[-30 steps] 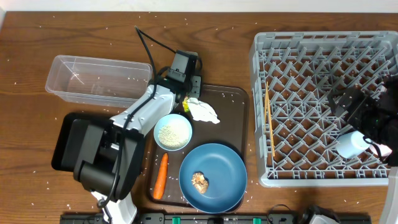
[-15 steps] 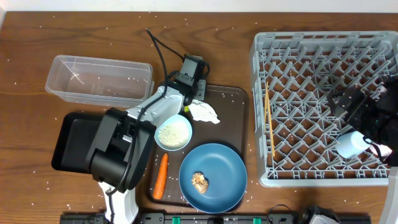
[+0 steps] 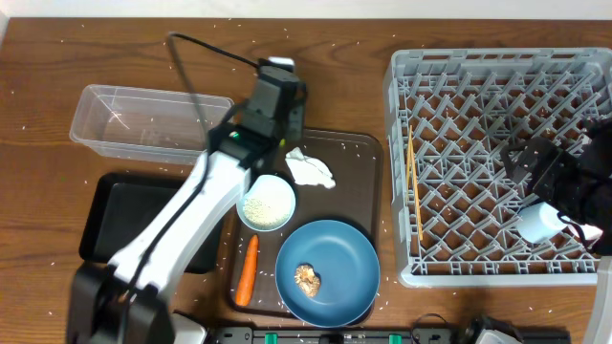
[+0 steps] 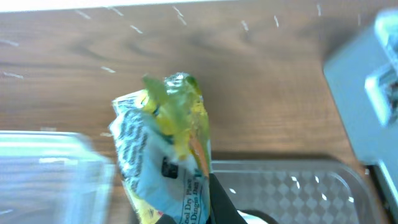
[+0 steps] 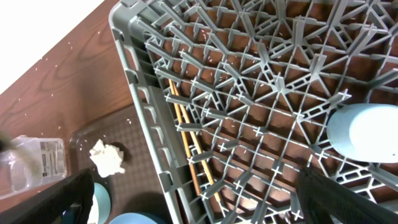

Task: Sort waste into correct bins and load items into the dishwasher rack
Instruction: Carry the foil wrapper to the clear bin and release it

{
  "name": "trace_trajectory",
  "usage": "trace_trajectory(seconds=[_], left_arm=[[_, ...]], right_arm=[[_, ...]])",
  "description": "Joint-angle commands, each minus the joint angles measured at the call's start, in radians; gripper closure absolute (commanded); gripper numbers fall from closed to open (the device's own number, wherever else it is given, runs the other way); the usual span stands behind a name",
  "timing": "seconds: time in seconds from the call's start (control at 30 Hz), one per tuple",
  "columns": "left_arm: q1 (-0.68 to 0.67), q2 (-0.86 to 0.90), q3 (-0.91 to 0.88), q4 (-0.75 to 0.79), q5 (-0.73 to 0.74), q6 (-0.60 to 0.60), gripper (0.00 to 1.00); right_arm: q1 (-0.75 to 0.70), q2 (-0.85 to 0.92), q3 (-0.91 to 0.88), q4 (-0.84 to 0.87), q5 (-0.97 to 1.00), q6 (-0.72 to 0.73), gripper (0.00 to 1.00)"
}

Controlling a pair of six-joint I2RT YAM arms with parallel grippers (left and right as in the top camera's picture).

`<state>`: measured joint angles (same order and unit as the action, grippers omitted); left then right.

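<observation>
My left gripper (image 3: 279, 143) is shut on the yellow-green printed wrapper (image 4: 168, 149), held in the air beside the clear tub (image 3: 143, 121). Crumpled white paper (image 3: 311, 169) lies on the brown serving tray (image 3: 356, 158). With it are a pale bowl of rice (image 3: 267, 203), a carrot (image 3: 248, 270) and the blue plate (image 3: 335, 253) bearing a brown lump (image 3: 307, 278). The black tray (image 3: 120, 210) sits to the left. My right gripper (image 5: 199, 208) hangs open over the grey rack (image 3: 497, 72), next to a light-blue cup (image 5: 364, 134) lying inside.
Yellow chopsticks (image 3: 414, 186) lie along the rack's left side. Rice grains are scattered over the wooden table (image 3: 57, 67). My left arm stretches from the front edge over the black tray to the serving tray's back corner.
The left gripper has shut on the wrapper and lifted it off the serving tray, swinging back and left. The right gripper and cup stay put.
</observation>
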<state>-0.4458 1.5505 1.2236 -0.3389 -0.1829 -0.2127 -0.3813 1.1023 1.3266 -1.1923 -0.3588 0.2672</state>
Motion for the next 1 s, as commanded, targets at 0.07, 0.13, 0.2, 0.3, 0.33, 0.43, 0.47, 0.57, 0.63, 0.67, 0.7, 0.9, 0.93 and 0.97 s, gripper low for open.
trace_trajectory(seconds=[0.07, 0.13, 0.2, 0.3, 0.33, 0.43, 0.47, 0.57, 0.63, 0.67, 0.7, 0.9, 0.93, 0.97], left_arm=[[0.063, -0.038, 0.005, -0.069, -0.227, -0.126, 0.94], [0.108, -0.029, 0.005, -0.114, -0.280, -0.259, 0.94], [0.167, -0.013, 0.003, -0.129, -0.280, -0.399, 0.94], [0.250, 0.019, 0.003, -0.116, -0.274, -0.557, 0.94], [0.274, 0.027, 0.003, -0.106, -0.274, -0.584, 0.94], [0.319, 0.040, 0.003, -0.061, -0.274, -0.637, 0.94], [0.328, 0.044, 0.003, -0.042, -0.274, -0.639, 0.94], [0.333, 0.048, 0.003, 0.003, -0.273, -0.639, 0.93], [0.332, 0.044, 0.003, 0.004, -0.259, -0.635, 0.88], [0.331, 0.040, 0.003, -0.003, -0.237, -0.613, 0.87], [0.331, 0.035, 0.003, -0.012, -0.208, -0.587, 0.87], [0.312, 0.010, 0.003, -0.108, -0.101, -0.536, 0.52], [0.301, 0.009, 0.003, -0.116, -0.020, -0.464, 0.51], [0.288, 0.009, 0.003, -0.117, 0.065, -0.386, 0.51]], right_arm=[[0.009, -0.003, 0.006, 0.000, 0.003, -0.022, 0.04], [0.009, -0.003, 0.006, 0.000, 0.003, -0.022, 0.04], [0.009, -0.003, 0.006, -0.001, 0.003, -0.022, 0.03], [0.009, -0.003, 0.006, -0.001, 0.003, -0.022, 0.04], [0.009, -0.003, 0.006, -0.002, 0.003, -0.022, 0.04], [0.009, -0.003, 0.006, -0.002, 0.003, -0.022, 0.03], [0.009, -0.003, 0.006, -0.002, 0.003, -0.022, 0.03], [0.009, -0.003, 0.006, -0.003, 0.003, -0.022, 0.03], [0.009, -0.003, 0.006, -0.005, 0.003, -0.022, 0.03], [0.009, -0.003, 0.006, -0.006, 0.003, -0.022, 0.03], [0.009, -0.003, 0.006, -0.007, 0.003, -0.023, 0.03], [0.009, -0.003, 0.006, -0.010, 0.003, -0.042, 0.03], [0.009, -0.003, 0.006, -0.009, 0.003, -0.045, 0.03], [0.009, -0.003, 0.006, -0.009, 0.003, -0.045, 0.02]])
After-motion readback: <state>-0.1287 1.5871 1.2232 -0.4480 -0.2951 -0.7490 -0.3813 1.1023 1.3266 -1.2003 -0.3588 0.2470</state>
